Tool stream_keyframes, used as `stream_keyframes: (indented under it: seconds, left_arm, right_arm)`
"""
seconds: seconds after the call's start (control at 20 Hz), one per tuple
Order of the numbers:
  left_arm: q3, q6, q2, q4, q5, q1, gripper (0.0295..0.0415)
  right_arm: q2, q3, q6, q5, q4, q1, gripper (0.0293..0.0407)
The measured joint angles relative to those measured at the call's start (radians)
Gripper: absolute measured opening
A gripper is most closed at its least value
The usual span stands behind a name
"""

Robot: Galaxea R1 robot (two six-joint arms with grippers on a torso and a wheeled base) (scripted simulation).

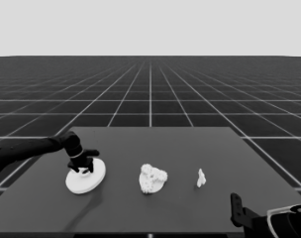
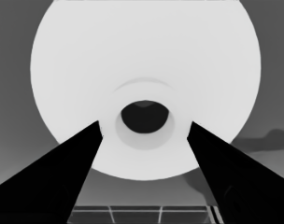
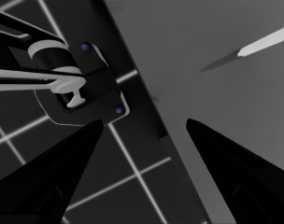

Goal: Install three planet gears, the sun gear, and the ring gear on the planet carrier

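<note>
Dark table [image 1: 190, 208] over a gridded floor, pale blank band above the horizon. The larger round part [image 1: 85, 177] sits at the table's left end, well apart from the smaller round part [image 1: 153, 179], which is mid-table with gears clustered on it. A thin white piece [image 1: 201, 177] stands to the right of that cluster.

The left gripper [image 1: 84, 168] hovers right over the larger round part, fingers spread and straddling the hub [image 2: 144, 119], holding nothing. My guess is the disc is rigid, smooth and a bit slippery, so pinching the raised hub beats the rim. The arm reaches in low from the left, wrist bent down. The right gripper [image 1: 235, 208] is parked off near the table's corner, fingers apart and empty.
</note>
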Motion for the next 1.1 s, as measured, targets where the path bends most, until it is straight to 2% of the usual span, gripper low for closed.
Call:
stream_keyframes:
  seconds: [0.35,0.4,0.45,0.55,0.65,0.85,0.9,0.95,1.0,1.1]
  left_arm:
    - [-0.001,0.000,0.000,0.000,0.000,0.000,0.0348]
    - [0.138,-0.046,-0.066,-0.088,0.126,-0.104,0.0348]
    - [0.174,-0.057,-0.087,-0.162,0.198,-0.231,0.0348]
    - [0.149,-0.048,-0.076,-0.235,0.265,-0.349,0.0348]
    - [0.128,-0.040,-0.065,-0.258,0.288,-0.385,0.0348]
    - [0.115,-0.035,-0.060,-0.269,0.299,-0.399,0.0348]
    - [0.302,-0.440,0.021,-0.282,0.264,-0.387,0.0349]
    - [0.327,-0.656,0.268,-0.278,0.243,-0.377,0.0349]
    - [0.233,-0.714,0.462,-0.271,0.238,-0.370,0.0348]
    - [0.057,-0.694,0.655,-0.264,0.238,-0.364,0.0348]
  right_arm:
    - [0.000,0.000,0.000,0.000,0.000,0.000,0.0385]
    - [0.000,0.000,0.000,0.000,0.000,0.000,0.0385]
    - [0.000,0.000,0.000,0.000,0.000,0.000,0.0385]
    - [0.000,0.000,0.000,0.000,0.000,0.000,0.0385]
    - [0.000,0.000,0.000,0.000,0.000,0.000,0.0385]
    - [0.000,0.000,0.000,0.000,0.000,0.000,0.0385]
    - [0.000,0.000,0.000,0.000,0.000,0.000,0.0385]
    - [0.000,0.000,0.000,0.000,0.000,0.000,0.0385]
    - [0.000,0.000,0.000,0.000,0.000,0.000,0.0385]
    - [0.000,0.000,0.000,0.000,0.000,0.000,0.0385]
